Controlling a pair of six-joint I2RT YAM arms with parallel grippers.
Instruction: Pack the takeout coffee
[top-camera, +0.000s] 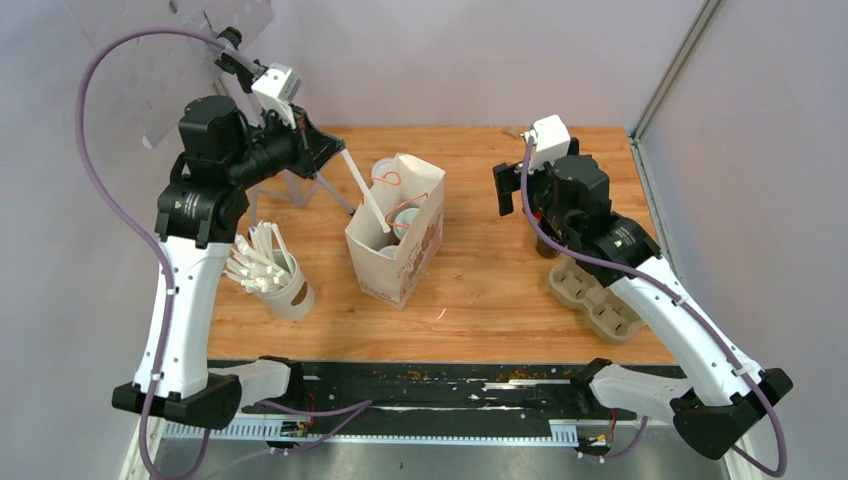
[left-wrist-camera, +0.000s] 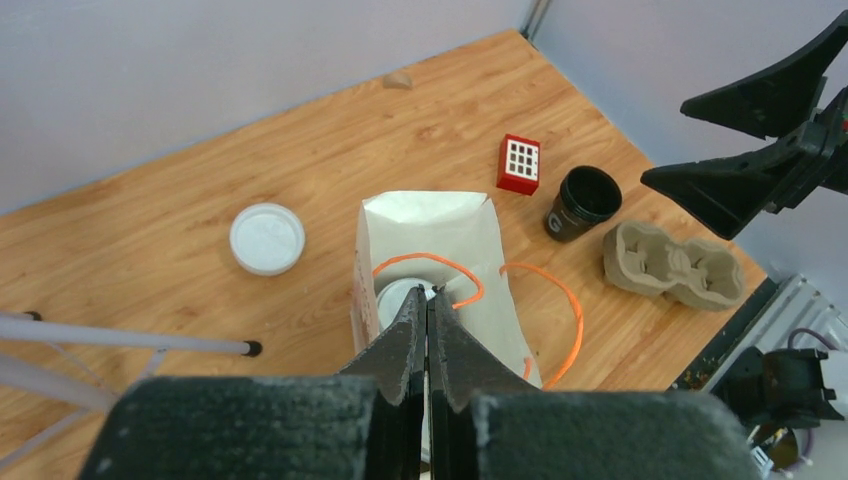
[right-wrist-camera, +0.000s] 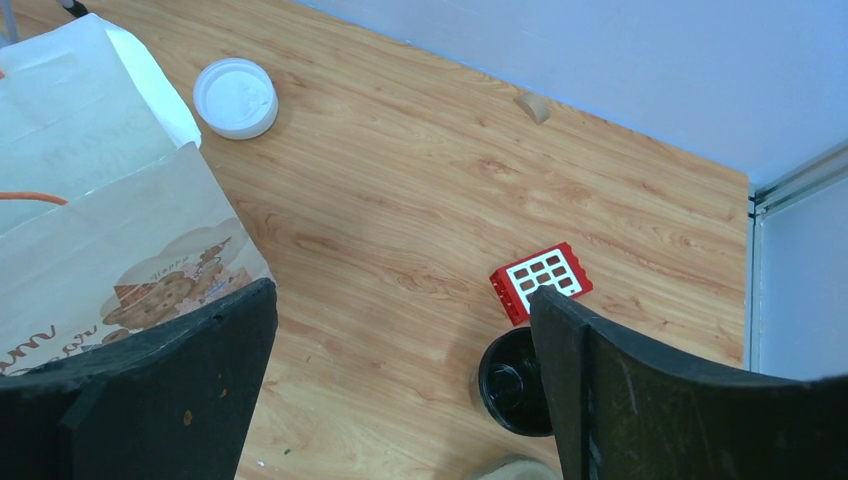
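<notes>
Wood table (top-camera: 480, 290), black-topped cup (left-wrist-camera: 583, 203), left claw (top-camera: 338, 152) pinching straw (top-camera: 368, 196)

The left arm (top-camera: 185, 290) is raised steeply from its base and bent at the elbow toward the centre, and the left gripper (left-wrist-camera: 428, 300) is angled downward with its jaws pressed fully together. The right arm (top-camera: 680, 320) is stretched forward and inward, and the right gripper (right-wrist-camera: 402, 295) is pointed nearly level with its jaws spread wide.

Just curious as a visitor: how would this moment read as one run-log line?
left hand: shut on straw | lidded cup: in paper bag | right hand: open, empty
</notes>
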